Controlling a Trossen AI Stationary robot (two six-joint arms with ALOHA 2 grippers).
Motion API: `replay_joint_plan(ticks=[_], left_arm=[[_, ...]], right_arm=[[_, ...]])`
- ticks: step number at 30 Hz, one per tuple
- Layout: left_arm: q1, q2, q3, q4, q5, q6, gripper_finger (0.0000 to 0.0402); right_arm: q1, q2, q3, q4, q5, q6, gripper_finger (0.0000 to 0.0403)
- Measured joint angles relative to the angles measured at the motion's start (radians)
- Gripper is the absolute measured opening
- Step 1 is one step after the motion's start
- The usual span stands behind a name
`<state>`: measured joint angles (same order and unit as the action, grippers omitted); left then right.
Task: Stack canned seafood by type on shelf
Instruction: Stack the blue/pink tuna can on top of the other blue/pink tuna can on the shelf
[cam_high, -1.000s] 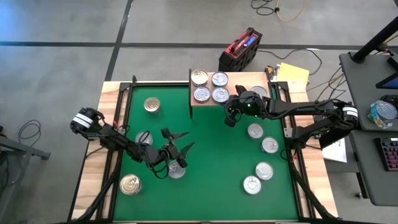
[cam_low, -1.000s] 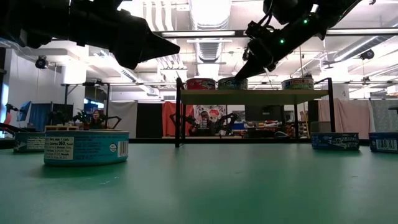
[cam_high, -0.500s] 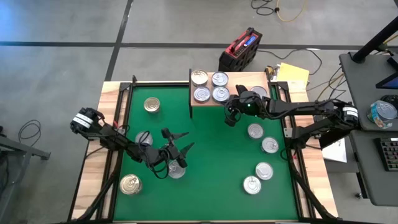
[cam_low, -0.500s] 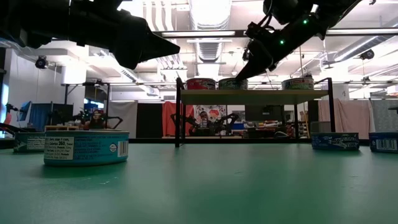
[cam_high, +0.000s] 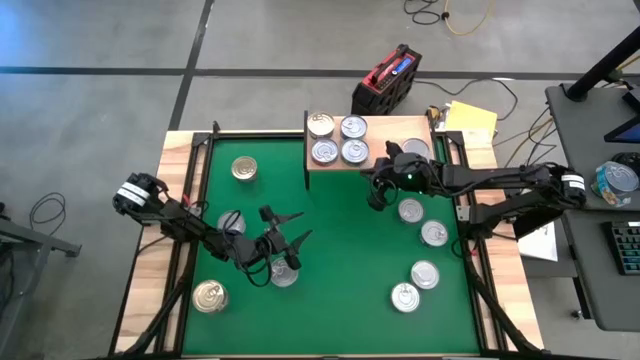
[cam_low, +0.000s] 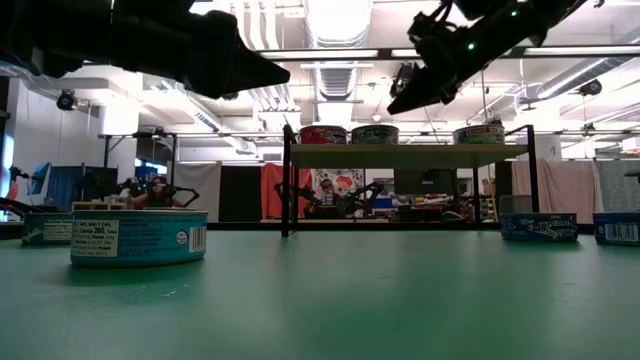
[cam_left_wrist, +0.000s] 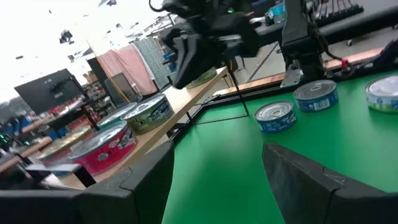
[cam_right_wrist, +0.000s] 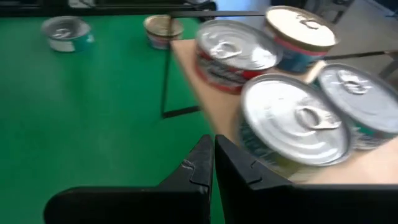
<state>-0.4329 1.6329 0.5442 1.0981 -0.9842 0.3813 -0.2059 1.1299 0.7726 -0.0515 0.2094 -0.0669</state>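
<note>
The shelf (cam_high: 387, 130) stands at the mat's far edge on thin black legs. Several silver-topped cans (cam_high: 354, 151) sit flat on it, one of them red-labelled (cam_right_wrist: 235, 55). More cans stand on the green mat: a gold one (cam_high: 244, 168), another gold one (cam_high: 209, 296), and silver ones (cam_high: 410, 210) at the right. My right gripper (cam_high: 377, 198) is shut and hovers just off the shelf's near edge, above the mat. My left gripper (cam_high: 297, 226) is open and level over the mat's left half, with a can (cam_high: 285, 272) just near of it. Another can (cam_high: 232, 222) is half hidden under that arm.
A red and black case (cam_high: 388, 78) and yellow paper (cam_high: 470, 120) lie beyond the table's far edge. A wooden border (cam_high: 178, 200) frames the mat. Two more cans (cam_high: 425, 274) stand at the near right. There is free room at the mat's middle (cam_high: 350, 250).
My right gripper, still shut, has moved slightly toward the table's near edge and risen a little.
</note>
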Motion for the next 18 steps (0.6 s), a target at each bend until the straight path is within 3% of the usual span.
replay_joint_plan(ticks=[8, 14, 18], left_arm=[[-0.049, 0.000, 0.006, -0.002, 0.001, -0.110, 0.0229], [-0.087, 0.000, 0.078, -0.008, 0.000, -0.132, 0.0229], [-0.095, 0.000, 0.154, -0.126, -0.003, -0.171, 0.0229]], right_arm=[[0.152, -0.053, -0.029, 0.004, 0.001, 0.091, 0.0009], [0.270, -0.061, -0.033, 0.004, 0.001, 0.135, 0.0009], [0.351, -0.060, -0.042, 0.005, 0.002, 0.156, 0.0009]])
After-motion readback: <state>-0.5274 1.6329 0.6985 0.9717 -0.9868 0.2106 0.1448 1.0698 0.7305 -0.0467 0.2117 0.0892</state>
